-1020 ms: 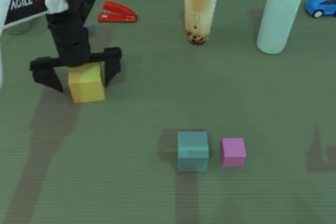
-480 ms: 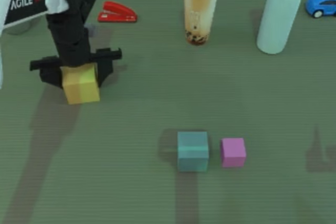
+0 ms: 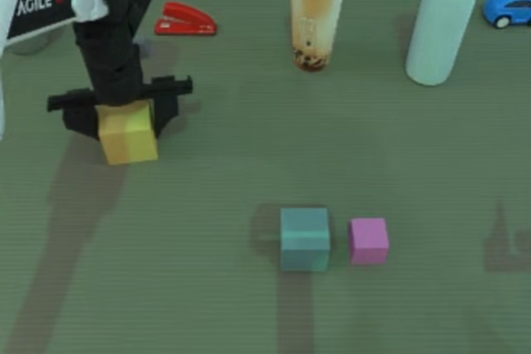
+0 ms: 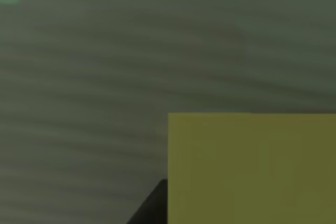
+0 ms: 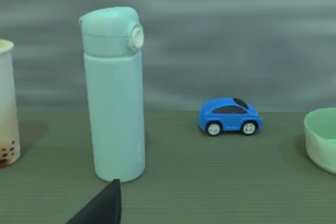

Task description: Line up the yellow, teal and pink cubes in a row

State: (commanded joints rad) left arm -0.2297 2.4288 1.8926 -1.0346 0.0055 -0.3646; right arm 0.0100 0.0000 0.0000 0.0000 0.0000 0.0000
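Observation:
The yellow cube (image 3: 129,137) sits at the table's left, and my left gripper (image 3: 124,118) is shut on it from above, one black finger pressed to each side. Up close in the left wrist view, the yellow cube (image 4: 252,166) has one dark fingertip (image 4: 153,207) against its side. The teal cube (image 3: 304,239) and the smaller pink cube (image 3: 368,240) sit side by side near the middle front, a small gap between them. My right arm is outside the top view; in its wrist view a single black fingertip (image 5: 107,203) shows, standing wide with nothing held.
Along the back edge are a red stapler (image 3: 186,20), a bubble tea cup (image 3: 316,14), a tall pale bottle (image 3: 445,18) and a blue toy car (image 3: 508,7). A pale green bowl (image 5: 323,140) shows only in the right wrist view.
The left gripper's fingers closed from wide apart onto the yellow cube, which shifted slightly left. Over the last half second nothing moved.

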